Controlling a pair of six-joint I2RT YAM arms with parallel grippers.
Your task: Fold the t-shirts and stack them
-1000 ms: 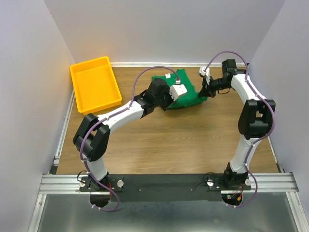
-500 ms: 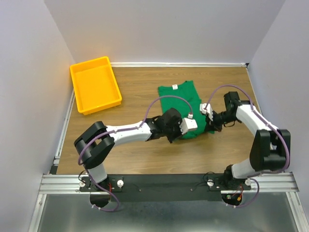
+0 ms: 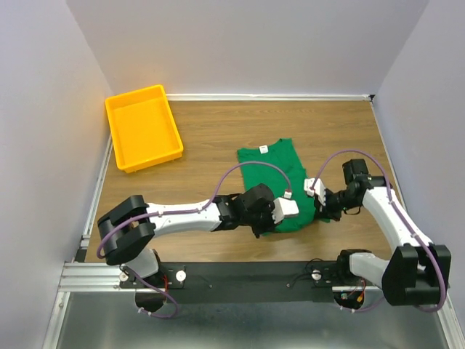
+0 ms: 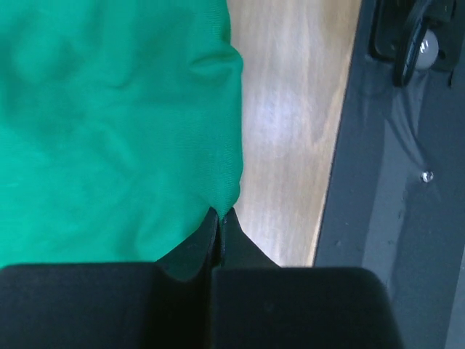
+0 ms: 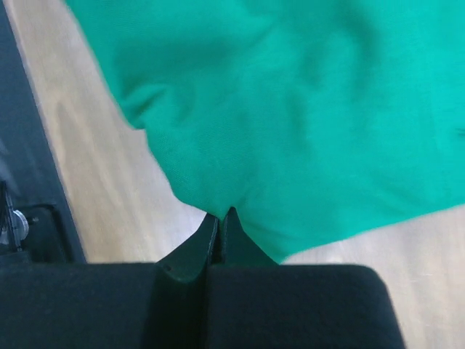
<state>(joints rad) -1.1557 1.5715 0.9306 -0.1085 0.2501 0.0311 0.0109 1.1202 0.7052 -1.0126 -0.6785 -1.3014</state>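
Green t-shirt lay mid-table, hem toward arms. Left gripper and right gripper each pinched a hem corner, fingers pressed together. Only overhead view showed white neck tag at far end

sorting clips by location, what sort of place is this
Probably a robotics lab test cell: plain pale walls box in a wooden table, and the left arm and right arm are bolted to a metal rail; a green t-shirt lies on the table.
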